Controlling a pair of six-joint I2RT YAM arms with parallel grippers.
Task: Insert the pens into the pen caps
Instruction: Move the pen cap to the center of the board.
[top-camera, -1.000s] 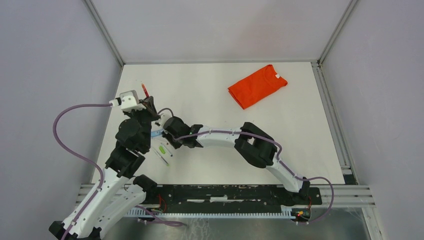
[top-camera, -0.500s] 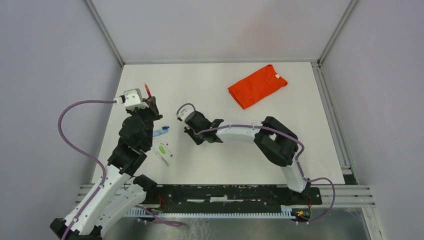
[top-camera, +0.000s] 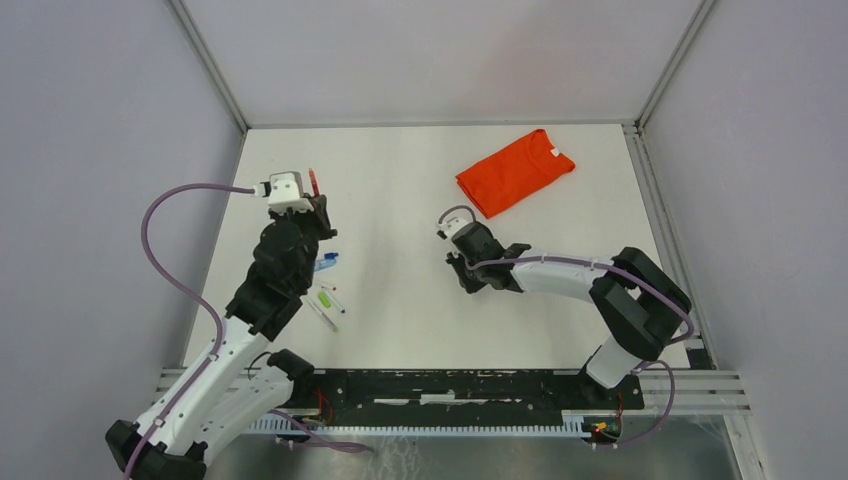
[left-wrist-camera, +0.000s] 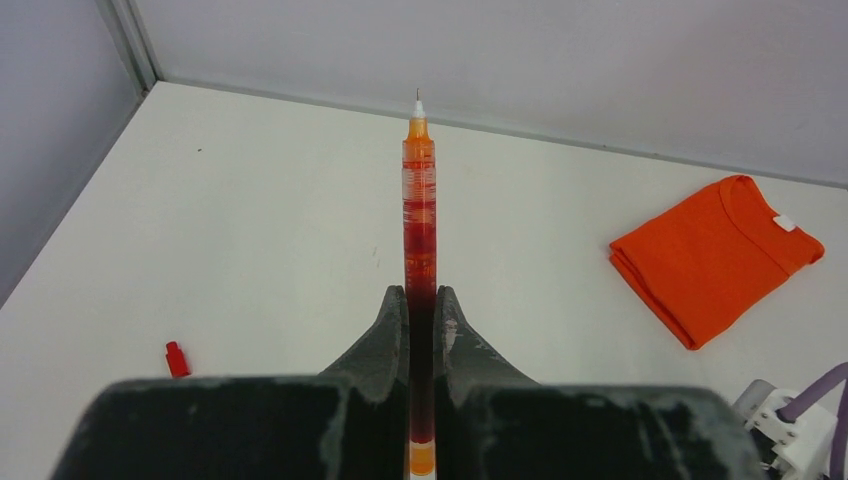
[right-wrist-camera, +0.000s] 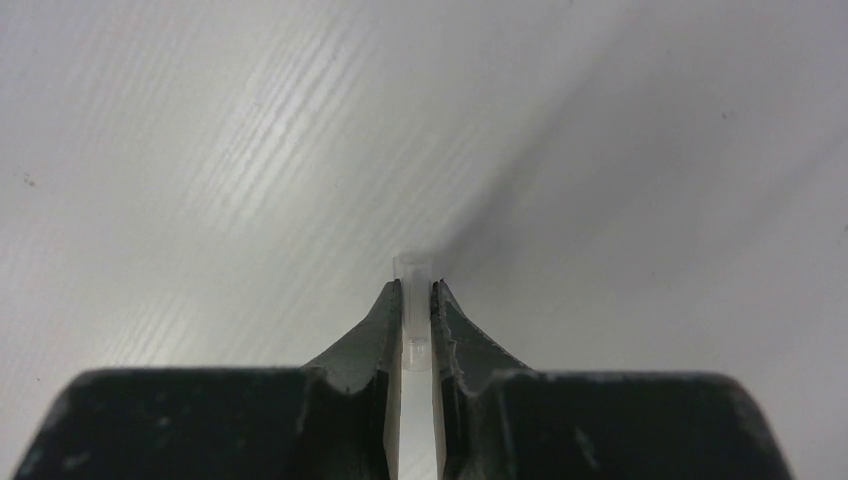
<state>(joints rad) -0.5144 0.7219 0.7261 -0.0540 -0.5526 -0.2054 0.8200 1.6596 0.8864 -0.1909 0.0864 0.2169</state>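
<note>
Pen and cap are not yet ready to be brought together. The left jaws are clenched on an orange-red pen (left-wrist-camera: 419, 200), its bare tip pointing toward the far wall. The right jaws pinch a small clear tube (right-wrist-camera: 412, 268) low over the counter (top-camera: 400, 190). Next, the tube must be let go and the pen's red cap picked up. Since a second ago the right arm has swung from the loose pens (top-camera: 326, 300) to mid-counter.

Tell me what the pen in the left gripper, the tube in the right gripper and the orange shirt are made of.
Pen: likely clear glossy plastic; red ink shows through the barrel.
Tube: translucent whitish plastic, apparently; light passes through it.
Shirt: soft matte fabric, judging by its folds and collar.
</note>
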